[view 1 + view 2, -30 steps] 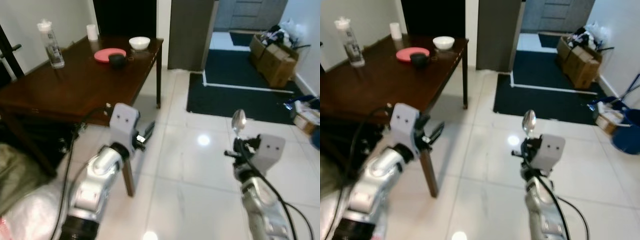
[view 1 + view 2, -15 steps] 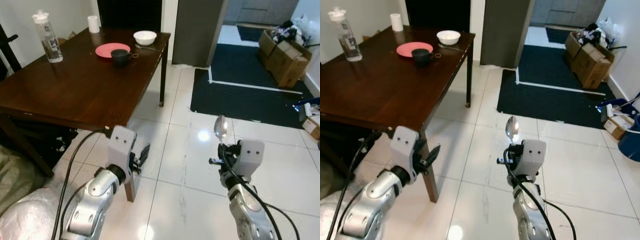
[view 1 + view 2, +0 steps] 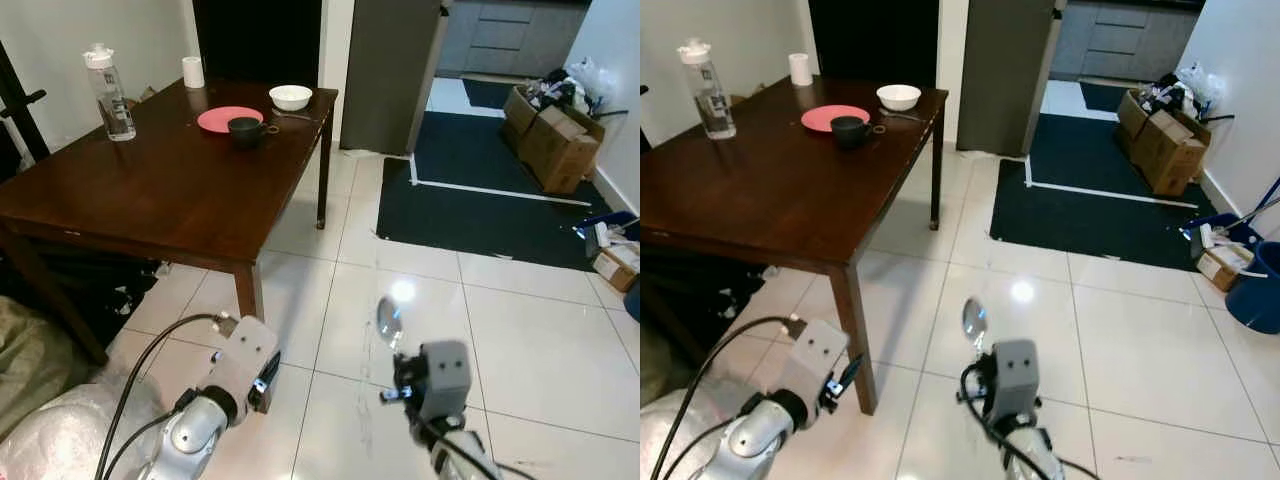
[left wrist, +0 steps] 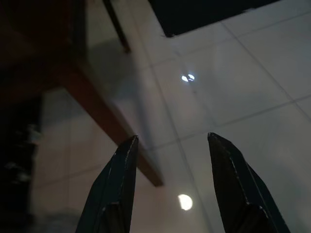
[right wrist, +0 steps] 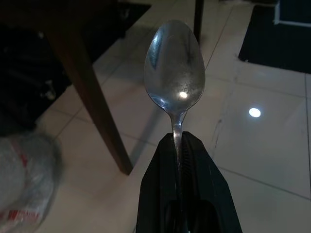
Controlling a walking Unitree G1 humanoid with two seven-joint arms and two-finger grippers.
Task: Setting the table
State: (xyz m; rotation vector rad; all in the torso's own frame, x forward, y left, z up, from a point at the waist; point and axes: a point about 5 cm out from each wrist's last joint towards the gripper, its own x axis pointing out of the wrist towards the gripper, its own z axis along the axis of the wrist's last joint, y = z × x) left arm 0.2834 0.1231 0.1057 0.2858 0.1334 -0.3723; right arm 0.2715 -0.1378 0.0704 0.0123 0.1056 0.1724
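Observation:
My right gripper [image 5: 177, 145] is shut on the handle of a silver spoon [image 5: 174, 73], bowl end forward. In the eye views the spoon [image 3: 389, 322] is over the white tiled floor, right of the table's near leg. A dark wooden table [image 3: 150, 190] stands ahead on the left. At its far end sit a pink plate [image 3: 222, 119], a dark mug [image 3: 243, 131] and a white bowl [image 3: 291, 97]. My left gripper [image 4: 170, 145] is open and empty, held low beside the table leg [image 4: 107, 121].
A water bottle [image 3: 107, 80] and a white cup [image 3: 194, 72] stand on the table's left side. A dark rug [image 3: 490, 195] and cardboard boxes [image 3: 555, 125] lie at the right. A grey cabinet [image 3: 385, 70] stands behind the table. Bags [image 3: 40, 370] lie at my lower left.
The camera has shifted slightly, but the table looks about as far off as before. Both arms have sunk lower in view, the right one still holding the spoon about level.

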